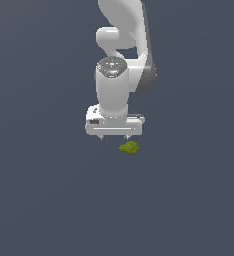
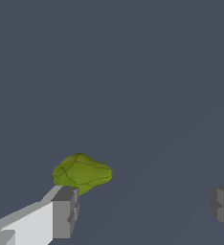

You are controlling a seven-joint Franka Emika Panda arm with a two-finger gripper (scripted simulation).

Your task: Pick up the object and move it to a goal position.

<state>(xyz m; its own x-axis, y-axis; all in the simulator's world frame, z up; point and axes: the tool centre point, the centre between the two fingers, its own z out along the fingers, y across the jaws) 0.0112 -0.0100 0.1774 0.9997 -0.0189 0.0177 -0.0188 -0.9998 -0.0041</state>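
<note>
— Gripper (image 1: 114, 137) first: how does it stand?

— Pointing straight down from the white arm (image 1: 120, 60), its jaws spread wide and holding nothing. In the wrist view one finger (image 2: 65, 212) shows pale with a grey pad, the other finger (image 2: 223, 205) sits far across the picture, with bare floor between them.

— And the object?

— The object (image 1: 129, 148) is a small olive-green lump, faceted, with dark seams across its skin, rounded at one end and narrowing at the other. It lies on the flat dark grey floor (image 1: 49, 200), below the gripper and off toward the exterior view's right, not centred between the fingers. From the wrist it appears just beyond the pale finger, partly overlapped by its tip; whether they touch I cannot tell.

— Room to move?

— Open floor on every side of the gripper, with no edge or wall in sight in either view.
</note>
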